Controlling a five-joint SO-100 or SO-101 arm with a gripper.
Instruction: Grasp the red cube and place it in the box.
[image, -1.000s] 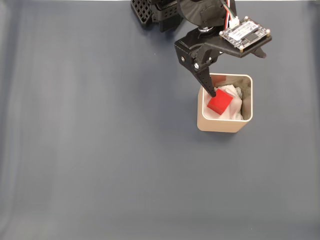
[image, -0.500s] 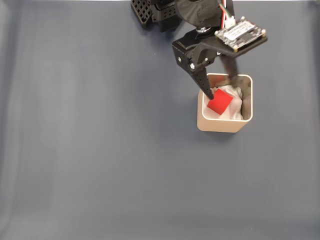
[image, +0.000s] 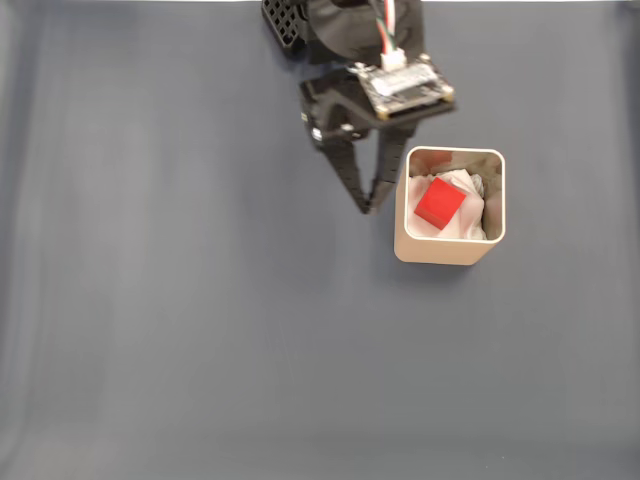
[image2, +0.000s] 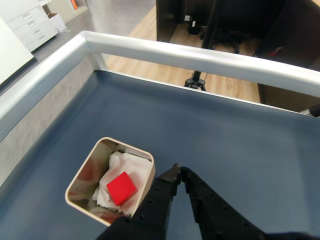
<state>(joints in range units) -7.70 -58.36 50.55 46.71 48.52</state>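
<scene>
Resting on crumpled white padding (image: 468, 218), the red cube (image: 439, 203) is seen inside the box (image: 448, 250), turned corner-wise to the walls in the fixed view and lying toward the 9 o'clock side of the interior. The box is set on a dark blue-grey mat (image: 180, 300), at about 3 o'clock from the picture's middle in that view. The gripper (image: 371, 207) is held outside the box, at 9 o'clock from it, with its black fingers brought together so that their tips meet in a point just beside the box's outer wall; nothing is held between them. A small circuit board (image: 402, 82) with red, white and green wires is carried on top of the wrist, at 12 o'clock from the fingertips. From the wrist view the cube (image2: 122, 188) is seen on the padding (image2: 127, 167) in the box (image2: 85, 167), at 9 o'clock from the gripper (image2: 178, 171), whose tips are nearly touching (a thin dark slit is left between them). A pale metal rail (image2: 200, 55) is seen bordering the mat (image2: 240, 150), with a wooden floor (image2: 150, 35) beyond.
</scene>
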